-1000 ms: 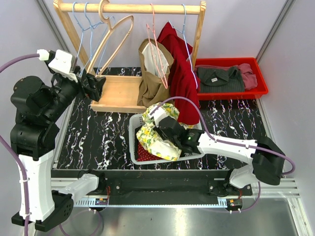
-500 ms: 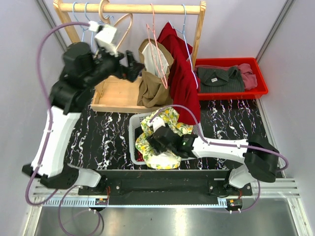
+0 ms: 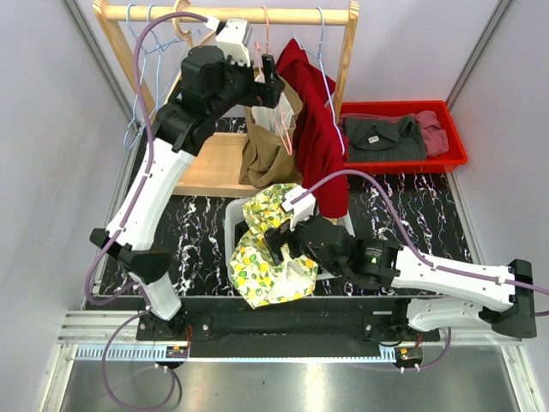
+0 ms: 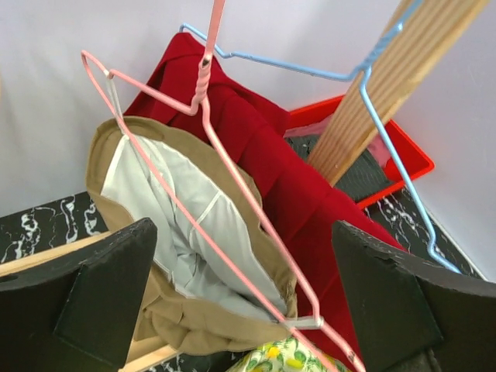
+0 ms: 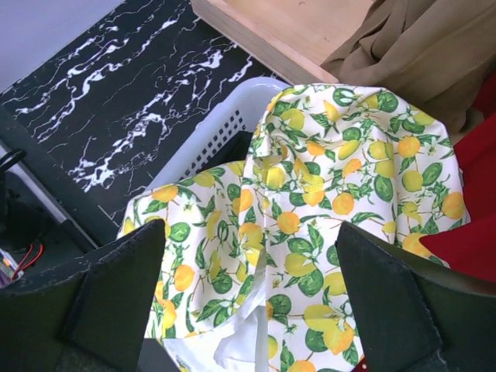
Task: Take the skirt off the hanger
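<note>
Left arm (image 3: 161, 176) risen to rail (image 3: 257, 15), left fingers (image 4: 85, 310) spread, tan skirt (image 4: 174, 329) ahead between them, right fingers (image 5: 101, 294) parted wide

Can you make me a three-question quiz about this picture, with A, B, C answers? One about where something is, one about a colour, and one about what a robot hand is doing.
1. Where does the lemon-print cloth lie?
A) draped over the white basket
B) folded on a chair
C) on the floor

2. What colour is the hanger carrying the tan skirt?
A) green
B) pink
C) black

3. How is the right gripper?
A) shut on the cloth
B) shut on a hanger
C) open, holding nothing

Answers:
1 A: it spills over the basket's rim.
2 B: the wire above the skirt is pink.
3 C: its fingers stand wide apart above the cloth.
</note>
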Motion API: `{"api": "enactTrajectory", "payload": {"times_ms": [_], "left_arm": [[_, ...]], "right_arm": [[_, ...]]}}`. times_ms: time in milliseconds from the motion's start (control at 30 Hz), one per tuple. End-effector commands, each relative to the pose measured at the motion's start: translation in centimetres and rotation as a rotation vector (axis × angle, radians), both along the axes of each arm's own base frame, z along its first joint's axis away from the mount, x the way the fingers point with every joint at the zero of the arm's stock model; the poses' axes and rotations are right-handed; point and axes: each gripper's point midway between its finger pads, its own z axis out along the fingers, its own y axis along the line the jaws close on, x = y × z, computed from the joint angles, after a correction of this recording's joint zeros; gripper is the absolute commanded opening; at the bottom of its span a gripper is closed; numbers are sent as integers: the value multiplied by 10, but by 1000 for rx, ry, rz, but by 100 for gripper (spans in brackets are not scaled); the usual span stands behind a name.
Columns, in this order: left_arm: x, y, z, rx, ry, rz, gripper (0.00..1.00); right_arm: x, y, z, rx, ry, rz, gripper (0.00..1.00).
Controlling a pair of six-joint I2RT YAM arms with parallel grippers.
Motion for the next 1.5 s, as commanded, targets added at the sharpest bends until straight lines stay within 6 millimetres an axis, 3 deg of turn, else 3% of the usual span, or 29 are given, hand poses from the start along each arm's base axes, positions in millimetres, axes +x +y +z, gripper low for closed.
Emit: {"api": "enactTrajectory", "payload": {"times_ms": [0, 200, 467, 500, 700, 767, 933, 1133, 1233, 1333, 1467], "left_arm": [[11, -1, 39, -95, -100, 76, 99], [37, -5, 14, -46, -76, 127, 98], [50, -1, -15, 46, -51, 155, 47], [47, 2, -11, 55, -61, 157, 38], [24, 22, 7, 118, -125, 150, 10], [19, 25, 3, 149, -133, 143, 2], [4, 36, 37, 206, -276, 118, 0], [-33, 44, 118, 137, -469, 73, 0], [-65, 57, 157, 102, -566, 59, 0], [-100, 69, 177, 84, -621, 21, 0], [-162, 90, 208, 34, -710, -44, 0]], "right_arm": [[-3, 0, 9, 0, -30, -22, 100], [-3, -12, 22, 48, -61, -52, 100], [2, -32, 44, 78, -116, -103, 100], [3, -34, 44, 77, -119, -105, 100], [5, -44, 48, 83, -143, -128, 100], [6, -46, 51, 89, -154, -133, 100], [6, -45, 45, 91, -148, -137, 100], [7, -51, 43, 97, -148, -160, 100], [9, -55, 46, 95, -160, -176, 100], [10, -59, 53, 101, -178, -187, 100], [14, -63, 74, 126, -212, -205, 100]]}}
